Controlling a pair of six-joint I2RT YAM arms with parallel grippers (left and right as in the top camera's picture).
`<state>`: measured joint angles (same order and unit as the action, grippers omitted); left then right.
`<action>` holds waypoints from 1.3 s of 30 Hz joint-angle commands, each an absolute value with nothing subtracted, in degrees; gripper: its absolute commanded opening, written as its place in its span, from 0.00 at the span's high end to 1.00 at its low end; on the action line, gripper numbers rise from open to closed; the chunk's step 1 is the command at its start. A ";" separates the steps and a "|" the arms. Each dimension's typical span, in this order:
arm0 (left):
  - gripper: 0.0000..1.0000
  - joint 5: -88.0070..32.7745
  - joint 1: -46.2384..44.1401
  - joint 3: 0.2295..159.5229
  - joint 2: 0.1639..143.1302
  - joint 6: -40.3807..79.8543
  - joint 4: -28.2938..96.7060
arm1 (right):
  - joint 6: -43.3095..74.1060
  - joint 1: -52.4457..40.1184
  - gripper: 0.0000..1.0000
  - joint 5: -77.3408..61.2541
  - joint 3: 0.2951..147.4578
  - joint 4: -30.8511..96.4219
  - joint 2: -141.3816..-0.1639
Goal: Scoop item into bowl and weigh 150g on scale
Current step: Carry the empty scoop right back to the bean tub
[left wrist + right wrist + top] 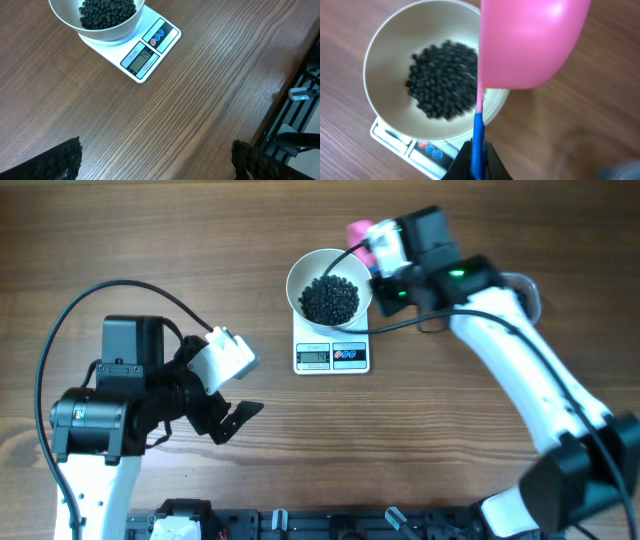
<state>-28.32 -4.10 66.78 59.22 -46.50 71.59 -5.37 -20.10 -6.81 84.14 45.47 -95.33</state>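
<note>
Resting on scale (332,356): 1 white bowl (300,275) of black beads (330,298). Right gripper (476,161) clenched on pink scoop (530,40) at bowl's 1 o'clock; left gripper (157,162) released, at 7 o'clock.

The bowl (293,288) is plain white and the item (329,299) in it a glossy black heap; the scale (331,367) is white, with a grey display (314,357) and red and blue buttons (348,355). The scoop (530,40) is pink on a blue handle (477,142); the bench (400,440) is brown with streaky wood grain.
</note>
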 commanded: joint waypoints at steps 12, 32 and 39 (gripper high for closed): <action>0.00 -28.38 -4.34 67.90 59.22 -47.79 71.42 | 6.74 1.80 0.96 -7.40 84.53 64.58 -85.01; 0.00 -28.38 -4.34 67.90 59.22 -47.79 71.42 | 7.49 6.02 0.96 -7.38 75.29 66.35 -85.43; 0.00 -28.38 -4.34 67.90 59.22 -47.79 71.40 | 7.42 6.02 0.96 -7.35 75.29 62.74 -86.06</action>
